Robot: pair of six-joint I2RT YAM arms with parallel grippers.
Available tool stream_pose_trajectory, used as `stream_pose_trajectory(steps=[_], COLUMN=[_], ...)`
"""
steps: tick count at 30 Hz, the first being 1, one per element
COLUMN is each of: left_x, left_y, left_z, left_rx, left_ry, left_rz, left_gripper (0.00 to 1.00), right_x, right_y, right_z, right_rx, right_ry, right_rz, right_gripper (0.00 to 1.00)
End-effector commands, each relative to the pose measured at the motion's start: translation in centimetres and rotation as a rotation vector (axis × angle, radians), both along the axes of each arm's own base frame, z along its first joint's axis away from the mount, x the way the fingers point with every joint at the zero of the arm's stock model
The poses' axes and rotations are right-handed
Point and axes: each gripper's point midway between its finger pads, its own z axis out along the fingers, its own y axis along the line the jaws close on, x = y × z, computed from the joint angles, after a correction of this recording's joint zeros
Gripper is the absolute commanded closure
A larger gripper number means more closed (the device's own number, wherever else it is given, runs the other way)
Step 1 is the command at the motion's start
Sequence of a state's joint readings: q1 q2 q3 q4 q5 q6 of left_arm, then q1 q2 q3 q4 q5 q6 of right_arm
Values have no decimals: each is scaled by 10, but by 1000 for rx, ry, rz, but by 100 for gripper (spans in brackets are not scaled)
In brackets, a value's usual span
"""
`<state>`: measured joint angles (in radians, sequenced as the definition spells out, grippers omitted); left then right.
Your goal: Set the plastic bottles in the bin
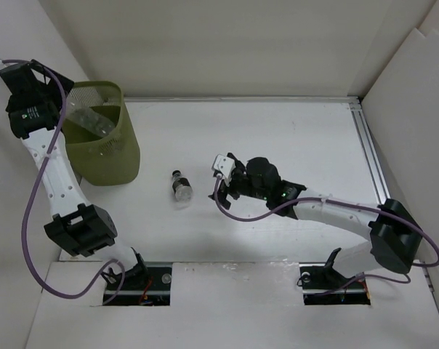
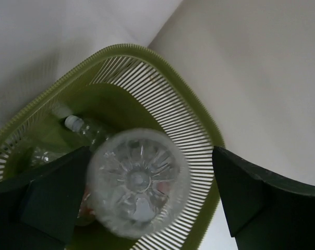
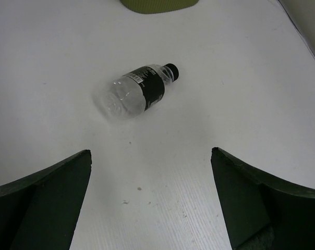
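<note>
Left fingers wide apart over mouth of bin. Clear bottle between them, base toward camera, blurred, close against one finger and clear of the other; touching or not, cannot tell. Deeper inside bin, white-cap bottle on its side.

Right fingers wide apart too, gripping nothing, high over table, well to the right of bin. Black-label bottle on its side on table, between bin and right fingers, apart from both, black cap at end farther from fingers.

White table with a few faint specks. White walls close behind bin and to its left.

Small pale print on black label, too small to read.
</note>
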<state>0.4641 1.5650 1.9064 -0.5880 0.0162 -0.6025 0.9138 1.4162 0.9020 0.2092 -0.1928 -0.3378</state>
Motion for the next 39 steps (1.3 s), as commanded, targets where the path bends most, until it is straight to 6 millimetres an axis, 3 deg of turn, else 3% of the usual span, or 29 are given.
stream_pose_trajectory(steps=[1, 4, 5, 7, 8, 9, 10, 12, 13, 14, 15, 16, 17, 18, 19, 20, 23, 26, 30, 35, 39], left_x=[0, 1, 1, 1, 1, 2, -10, -22, -27, -32, -36, -54, -56, -64, -82, -86, -101, -103, -105, -107, -108], left_y=[-9, -19, -28, -44, -55, -90, -94, -128, -136, -140, -142, -145, -151, -151, -152, -161, -168, -176, -180, -182, -184], left_z=[17, 22, 31, 49, 57, 68, 83, 96, 90, 87, 86, 94, 81, 80, 90, 83, 86, 83, 80, 79, 74], left_rx=[8, 13, 38, 85, 120, 180, 231, 259, 245, 238, 236, 239, 227, 230, 247, 244, 238, 241, 235, 233, 239], left_ry=[-57, -68, -80, -97, -94, -96, -100, -127, -110, -104, -106, -135, -122, -132, -170, -167, -184, -175, -175, -177, -165], left_rz=[-49, -71, -90, -118, -130, -199, -140, -195, -239, -258, -267, -275, -309, -308, -306, -332, -367, -401, -422, -431, -443], left_gripper=[0, 0, 0, 0, 0, 0, 0, 0, 0, 0, 0, 0, 0, 0, 0, 0, 0, 0, 0, 0, 0], right_x=[2, 0, 3, 8, 15, 18, 28, 33, 35, 39, 47, 45, 48, 46, 51, 47, 40, 36, 32, 33, 33], right_y=[13, 27, 34, 44, 53, 59, 70, 85, 87, 89, 100, 106, 106, 111, 117, 118, 117, 112, 113, 123, 126], right_z=[22, 22, 32, 15, 27, 24, 16, 13, -19, -25, -11, -17, -45, -52, -44, -68, -97, -126, -149, -168, -169], right_rx=[50, 57, 79, 53, 76, 90, 67, 65, -11, -29, -1, -5, -74, -95, -88, -135, -164, -185, -197, -200, -199], right_ry=[-37, -15, -19, 38, 50, 106, 145, 188, 259, 289, 302, 339, 369, 378, 383, 420, 461, 492, 511, 499, 504], right_rz=[-19, -51, -64, -127, -147, -174, -211, -238, -304, -336, -360, -384, -420, -427, -444, -475, -505, -527, -508, -463, -455], right_gripper=[0, 0, 0, 0, 0, 0, 0, 0, 0, 0, 0, 0, 0, 0, 0, 0, 0, 0, 2, 6, 1])
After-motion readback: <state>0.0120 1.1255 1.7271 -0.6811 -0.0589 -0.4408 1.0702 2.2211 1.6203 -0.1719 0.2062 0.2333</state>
